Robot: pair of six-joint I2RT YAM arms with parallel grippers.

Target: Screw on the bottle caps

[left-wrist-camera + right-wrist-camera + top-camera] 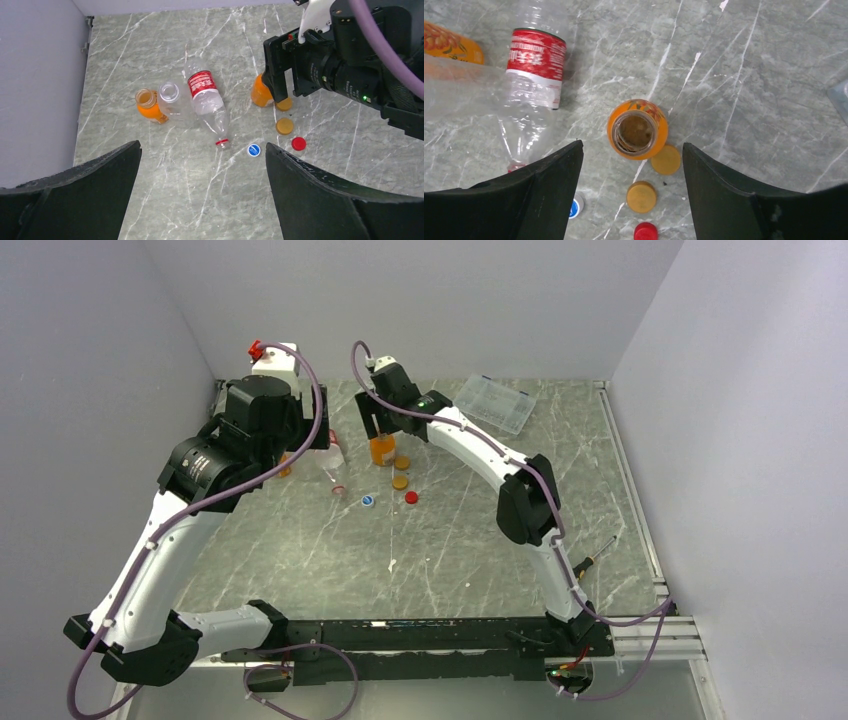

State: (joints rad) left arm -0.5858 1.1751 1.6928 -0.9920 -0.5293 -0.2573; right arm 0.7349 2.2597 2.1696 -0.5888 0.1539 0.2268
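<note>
Orange bottle [637, 129] stands upright, directly between the right jaws, which are apart and clear of it. Left jaws, wide apart, hang farther off.

upright orange bottle [637, 129] open | clear bottle [207, 102] lying | orange caps [641, 196], red cap [645, 232], blue cap [254, 150] loose

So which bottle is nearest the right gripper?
The upright orange bottle beside the two orange caps, under the right gripper; the other three sit further left.
</note>
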